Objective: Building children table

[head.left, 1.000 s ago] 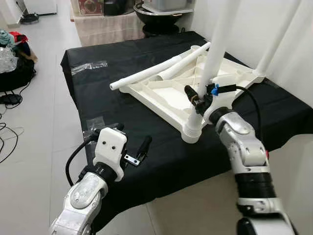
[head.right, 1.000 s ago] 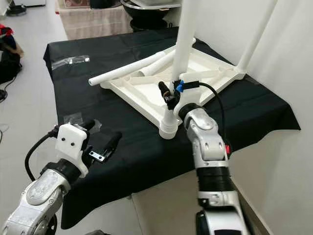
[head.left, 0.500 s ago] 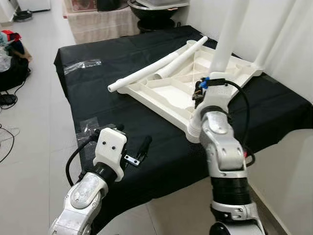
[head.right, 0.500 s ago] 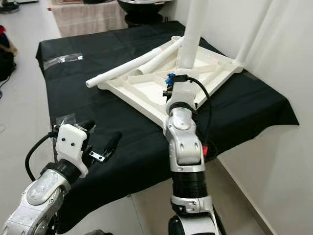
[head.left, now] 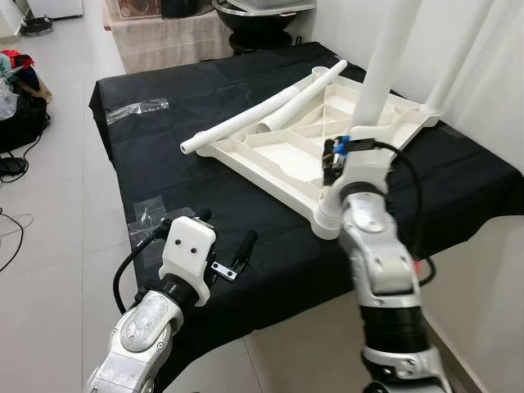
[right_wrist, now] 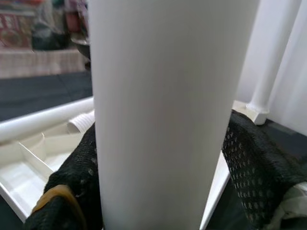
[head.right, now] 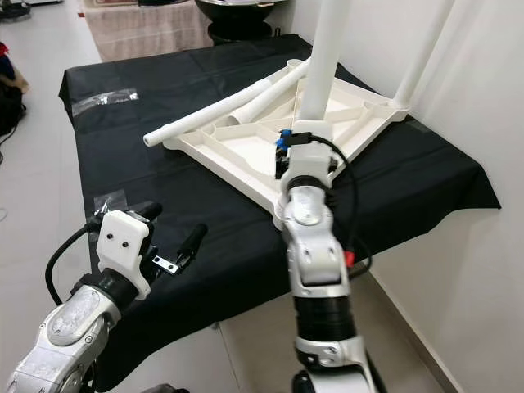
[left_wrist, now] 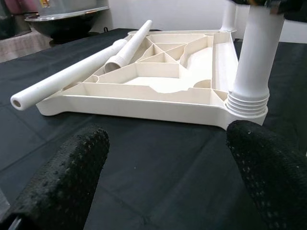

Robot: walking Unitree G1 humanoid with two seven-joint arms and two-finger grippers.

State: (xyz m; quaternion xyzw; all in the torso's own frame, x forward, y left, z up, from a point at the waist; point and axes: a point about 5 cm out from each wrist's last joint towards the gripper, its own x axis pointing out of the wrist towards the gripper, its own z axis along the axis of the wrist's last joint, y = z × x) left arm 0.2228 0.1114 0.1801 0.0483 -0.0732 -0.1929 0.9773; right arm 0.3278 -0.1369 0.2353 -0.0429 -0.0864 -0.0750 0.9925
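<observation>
- A tiled room; a table under a black cloth (head.left: 213,90) stands by a white wall and curtain, with a dark bowl on a draped stand behind it.
- The white tabletop (head.left: 286,151) lies upside down toward the cloth's far right corner, ribs up.
- Two legs stand in its sockets: a near leg (head.left: 372,90) at the corner closest to the cloth's near edge, and a far leg (head.left: 458,61) by the curtain.
- Two loose legs (head.left: 254,119) lie across the tabletop's far-left side, one jutting out over the cloth.
- The right gripper (right_wrist: 158,158) has its fingers open around the near leg, low on the shaft above the ribbed collar.
- The left gripper (left_wrist: 168,172) hovers over the cloth's near-left corner, fingers apart and empty, facing the tabletop.
- Risk: if the near leg is not fully seated, a sideways pull could tilt it in the socket or lever the whole tabletop up off the cloth.
- Risk: nothing pins the tabletop, so twisting could slide it on the cloth toward the near edge and roll the loose legs off.
- Risk: smooth plastic may slip in the pads.
- Clear tape (head.left: 135,110) is stuck on the cloth near its left edge.
- No brand, label or writing can be read.
</observation>
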